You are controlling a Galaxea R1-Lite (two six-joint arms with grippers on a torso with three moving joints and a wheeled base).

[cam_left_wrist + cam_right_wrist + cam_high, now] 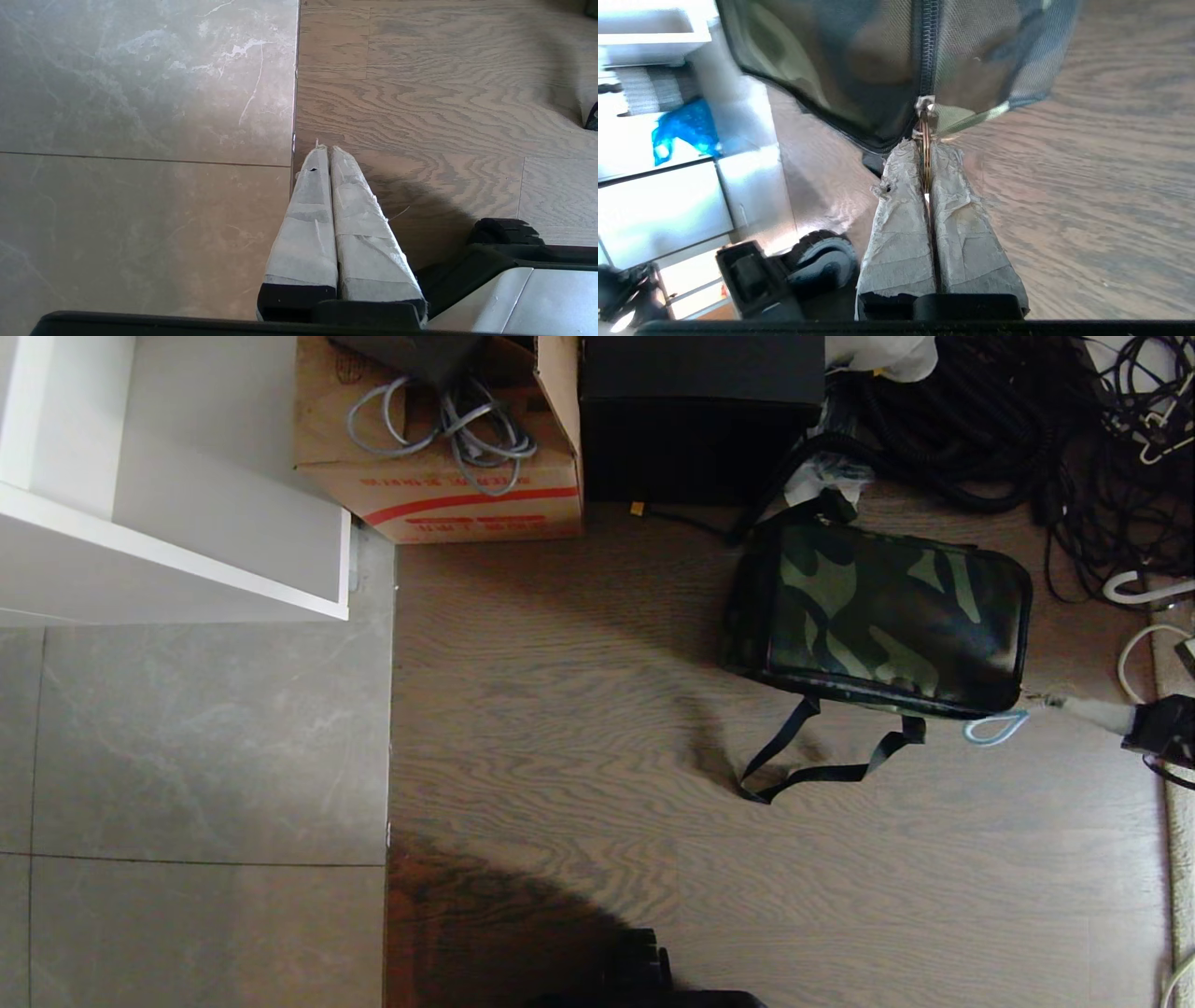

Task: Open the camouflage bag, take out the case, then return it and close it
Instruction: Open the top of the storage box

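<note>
The camouflage bag (887,616) lies flat on the wood floor at the right, zipped shut, with its black straps (822,756) trailing toward me. My right gripper (1055,702) reaches in from the right edge at the bag's near right corner. In the right wrist view the right gripper (925,150) is shut on the brass pull ring (926,161) of the bag's black zipper (928,46). The case is hidden. My left gripper (327,148) hangs parked and shut over the seam between tile and wood, holding nothing.
A cardboard box (439,439) with grey cables and a tall black box (700,415) stand behind the bag. Black cable tangles (1027,420) fill the far right. A white shelf unit (177,495) is at the far left. My base (644,980) shows at the bottom edge.
</note>
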